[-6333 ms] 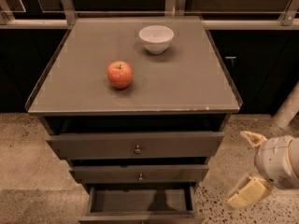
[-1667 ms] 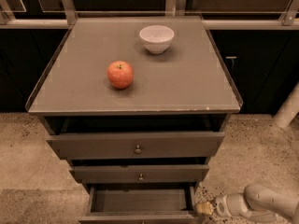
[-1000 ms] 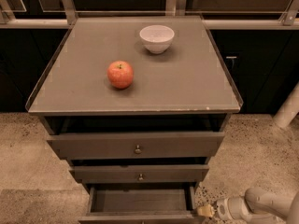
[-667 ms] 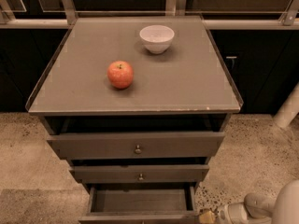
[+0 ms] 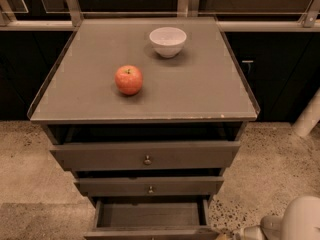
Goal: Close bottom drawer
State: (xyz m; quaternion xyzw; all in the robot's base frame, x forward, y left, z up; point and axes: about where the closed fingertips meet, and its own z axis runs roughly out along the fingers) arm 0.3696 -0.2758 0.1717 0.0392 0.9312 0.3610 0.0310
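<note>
Speckled floor, grey counter (image 5: 200,91) w/ round red apple (image 5: 129,79) & white bowl (image 5: 167,41): dark grey-brown bottom drawer (image 5: 150,215) stands pulled out, task not done; pale pincer (image 5: 239,233) low, just right of its front, open/closed cannot be told; push-in remains.

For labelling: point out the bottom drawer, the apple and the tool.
bottom drawer (image 5: 150,215), camera view, its inner floor.
apple (image 5: 129,79), camera view, its red middle.
tool (image 5: 234,234), camera view, its tip, by the drawer's front right corner.
</note>
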